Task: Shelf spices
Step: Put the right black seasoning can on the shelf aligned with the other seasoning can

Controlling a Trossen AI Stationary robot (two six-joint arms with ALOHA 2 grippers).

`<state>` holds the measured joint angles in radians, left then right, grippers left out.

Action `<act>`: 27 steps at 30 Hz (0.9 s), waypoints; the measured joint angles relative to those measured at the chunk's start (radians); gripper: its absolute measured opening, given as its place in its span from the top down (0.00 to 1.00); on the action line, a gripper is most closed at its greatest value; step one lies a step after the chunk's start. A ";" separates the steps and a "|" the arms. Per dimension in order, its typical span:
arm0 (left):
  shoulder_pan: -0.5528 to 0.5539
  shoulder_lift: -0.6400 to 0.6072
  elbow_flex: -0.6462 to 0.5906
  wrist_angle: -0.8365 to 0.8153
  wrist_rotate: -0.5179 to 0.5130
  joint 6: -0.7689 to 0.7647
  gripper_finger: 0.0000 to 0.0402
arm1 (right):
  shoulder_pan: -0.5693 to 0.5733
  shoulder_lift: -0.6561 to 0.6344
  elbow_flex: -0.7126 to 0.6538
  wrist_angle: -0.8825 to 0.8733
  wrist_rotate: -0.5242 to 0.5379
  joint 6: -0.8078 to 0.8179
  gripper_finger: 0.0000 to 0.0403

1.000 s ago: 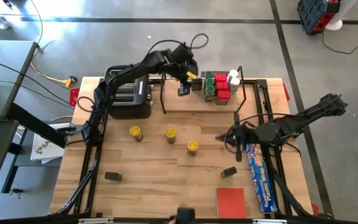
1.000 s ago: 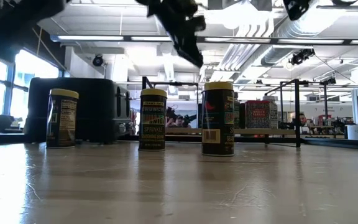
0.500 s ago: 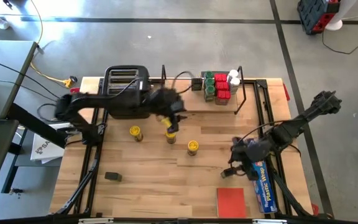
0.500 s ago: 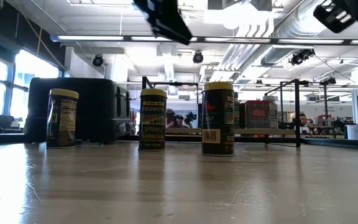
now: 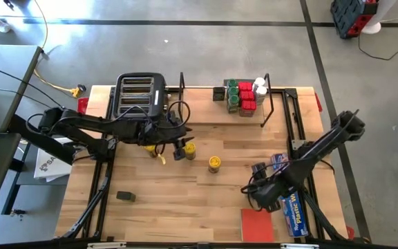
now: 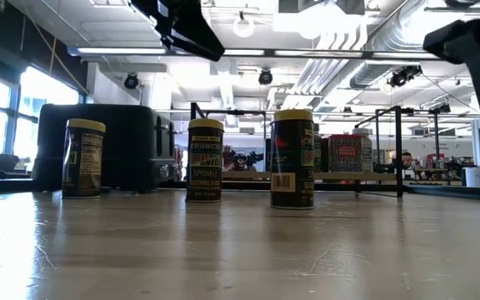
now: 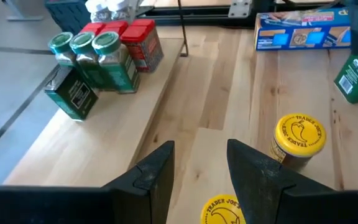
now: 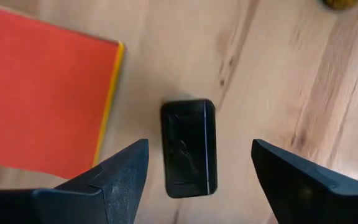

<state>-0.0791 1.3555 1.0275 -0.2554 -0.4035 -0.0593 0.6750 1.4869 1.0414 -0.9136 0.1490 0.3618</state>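
showing in both wrist views, a black tin (image 8: 189, 147) lies between the right tool's (image 8: 197, 177) spread fingers.

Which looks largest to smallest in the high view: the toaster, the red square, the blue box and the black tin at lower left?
1. Toaster.
2. Blue box, though the right arm covers part of it, so its place against the red square is unsure.
3. Red square.
4. Black tin, clearly smallest.

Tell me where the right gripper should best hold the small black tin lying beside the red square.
Probably across its two long sides, coming straight down from above. The black tin lies flat on the table, clear of the red square, and the open right gripper already hovers over it with a finger on either side.
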 joint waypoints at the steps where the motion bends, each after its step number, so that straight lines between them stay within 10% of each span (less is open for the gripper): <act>1: -0.003 0.001 0.000 -0.004 0.000 0.000 0.65 | 0.000 0.023 0.014 -0.021 0.000 0.000 0.31; 9: -0.017 0.001 0.000 -0.010 0.000 0.001 0.65 | 0.000 0.120 0.046 -0.044 -0.022 0.031 0.40; 17: -0.023 0.001 0.000 -0.014 -0.001 0.002 0.65 | -0.010 0.131 0.048 -0.021 -0.032 0.091 0.71; 27: -0.095 -0.032 0.000 -0.118 -0.128 0.018 0.65 | -0.184 0.107 0.215 -0.126 0.029 -0.019 0.72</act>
<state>-0.1742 1.3234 1.0276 -0.3730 -0.5315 -0.0410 0.4907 1.5944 1.2563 -1.0393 0.1775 0.3429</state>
